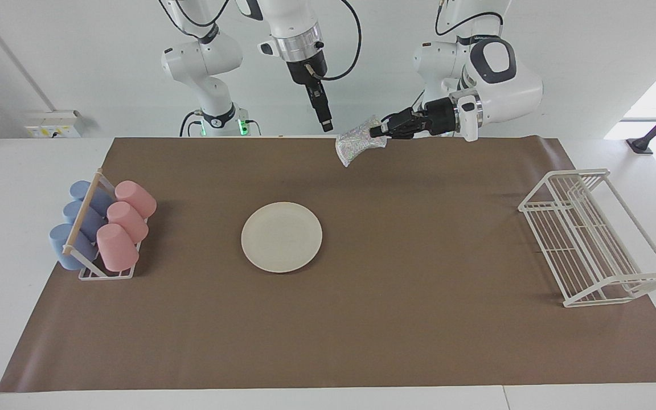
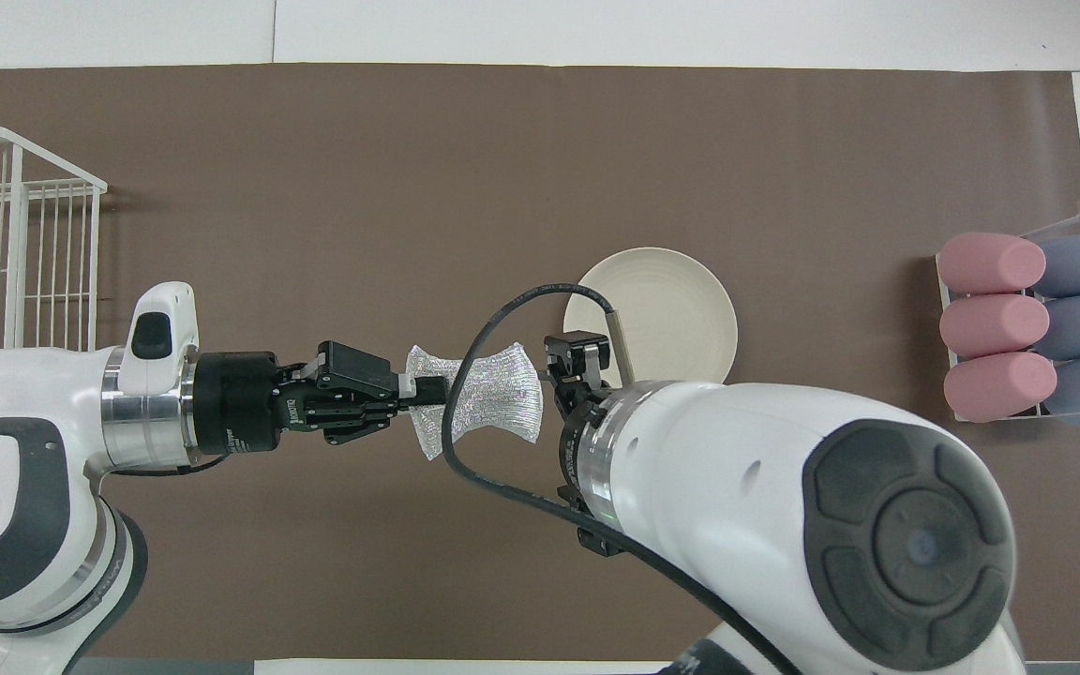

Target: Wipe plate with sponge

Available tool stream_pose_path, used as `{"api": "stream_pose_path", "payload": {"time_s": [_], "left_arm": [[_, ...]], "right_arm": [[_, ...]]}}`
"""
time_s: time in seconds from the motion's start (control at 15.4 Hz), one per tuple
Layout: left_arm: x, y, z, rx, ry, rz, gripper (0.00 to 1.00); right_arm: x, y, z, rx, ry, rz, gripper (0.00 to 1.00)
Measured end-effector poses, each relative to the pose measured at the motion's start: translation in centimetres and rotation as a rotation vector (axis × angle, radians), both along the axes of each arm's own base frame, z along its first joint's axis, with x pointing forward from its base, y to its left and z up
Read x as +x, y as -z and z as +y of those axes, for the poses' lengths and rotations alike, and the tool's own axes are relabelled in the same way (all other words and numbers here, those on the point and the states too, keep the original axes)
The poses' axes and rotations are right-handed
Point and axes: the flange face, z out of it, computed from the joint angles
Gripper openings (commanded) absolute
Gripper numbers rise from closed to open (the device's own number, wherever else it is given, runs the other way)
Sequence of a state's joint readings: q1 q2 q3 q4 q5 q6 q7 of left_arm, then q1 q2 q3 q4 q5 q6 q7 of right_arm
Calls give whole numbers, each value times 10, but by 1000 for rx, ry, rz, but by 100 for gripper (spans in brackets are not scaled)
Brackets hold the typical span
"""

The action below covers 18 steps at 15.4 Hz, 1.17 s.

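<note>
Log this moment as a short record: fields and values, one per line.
plate: bare, flat on the brown mat
sponge: pinched at one end by the left gripper, hanging in the air, not touching the plate
right gripper: pointing down, in the air beside the sponge, holding nothing
cup rack: pink and blue cups, at the right arm's end
wire rack: at the left arm's end
wiping: not begun

Two glossy white arms with grey joint caps, silver wrist rings, black hands, looping black cables
</note>
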<state>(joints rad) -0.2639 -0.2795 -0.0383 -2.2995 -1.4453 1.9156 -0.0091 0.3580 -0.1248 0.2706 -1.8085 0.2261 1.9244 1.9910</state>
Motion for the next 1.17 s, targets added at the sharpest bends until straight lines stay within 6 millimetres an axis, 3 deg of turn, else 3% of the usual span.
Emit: {"api": "stream_pose_path", "payload": {"time_s": [0.45,0.65,0.84,0.91,0.97,1.17], "left_arm": [[-11,-1,-6,-18,36,-8,0],[-14,-1,-7,-25,51,-6,0],[-17,-2,-9,-38,80,-8,0],[-18,-2,-9,-40,85,-9,0],[-19,-2,-9,-42,90,-9,0],[-22,0,-10,-48,105,-9,0]], "right_arm": [[-15,17,23,48,-6,-1,100],[-18,19,23,48,-1,-2,71],[-19,20,22,46,-1,-2,17],[-20,20,22,46,-4,-4,7],[-20,19,22,45,-12,-7,0],[-19,18,21,49,-32,-24,0]]}}
